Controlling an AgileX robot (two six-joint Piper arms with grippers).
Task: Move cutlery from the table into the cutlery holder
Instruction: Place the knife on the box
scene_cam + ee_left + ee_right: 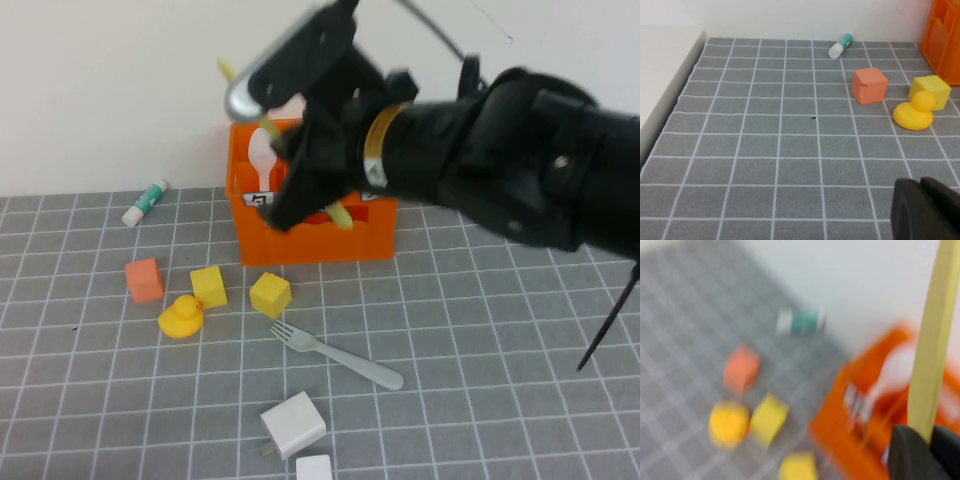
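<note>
A grey gridded surface (480, 330) is backed by a white wall. The right pincer (920, 440) is held above the orange holder (370, 235), pinching the yellow knife (932, 340) so it can be lowered in. The spoon (262, 155) is stood inside already. The fork (335, 355) is left lying in front. The left pincer (927, 210) is parked low, pressed together.

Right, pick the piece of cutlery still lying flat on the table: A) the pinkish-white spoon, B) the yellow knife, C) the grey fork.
C: the grey fork lies on the table, while the spoon stands in the cutlery holder and the right gripper pinches the yellow knife above it.
</note>
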